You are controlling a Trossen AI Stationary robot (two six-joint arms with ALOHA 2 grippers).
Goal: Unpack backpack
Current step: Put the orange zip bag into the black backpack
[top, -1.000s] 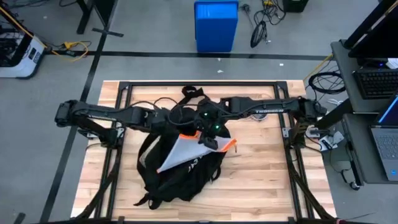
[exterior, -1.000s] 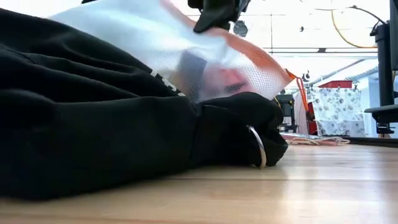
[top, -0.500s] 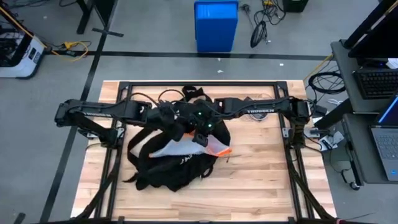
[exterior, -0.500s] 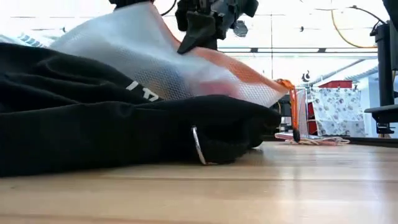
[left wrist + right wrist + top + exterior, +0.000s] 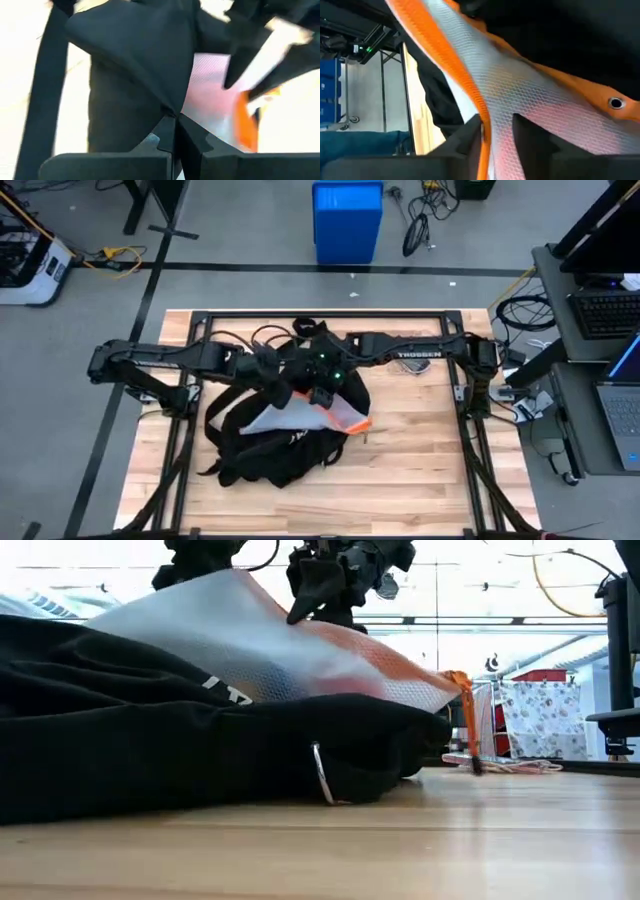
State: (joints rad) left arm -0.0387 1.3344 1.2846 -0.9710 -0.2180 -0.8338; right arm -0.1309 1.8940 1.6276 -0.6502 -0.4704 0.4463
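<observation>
The black backpack (image 5: 270, 450) lies crumpled on the wooden table's middle, its white lettering (image 5: 228, 693) partly showing. A white mesh pouch with orange trim (image 5: 305, 416) sticks out of its opening and lies over the backpack's top. My right gripper (image 5: 322, 396) is open at the pouch, above the backpack. My left gripper (image 5: 272, 388), just left of it, is shut on black backpack fabric. A metal ring (image 5: 318, 774) on the backpack rests near the table top. My left gripper pinches a peaked fold of the backpack's black fabric (image 5: 171, 111) between its two fingers, beside the pouch. The fabric is drawn up into a tent from that point. My right gripper has the pouch's orange-trimmed edge (image 5: 481, 116) between its two open fingers, coming from above. The mesh slopes away from that edge, its lower part lying on the backpack (image 5: 330, 715).
A black metal frame (image 5: 320, 316) runs round the table's far and side edges. Bare wood (image 5: 420, 460) lies right of and in front of the backpack. Loose black straps (image 5: 212, 468) trail off its left side. A blue bin (image 5: 347, 220) stands on the floor beyond.
Both grippers have drawn toward the table's far edge, the left keeping its hold. The backpack has slid that way and bunched up shorter, its near end pulled back from the front. The pouch has come farther out and now lies flatter across the backpack.
</observation>
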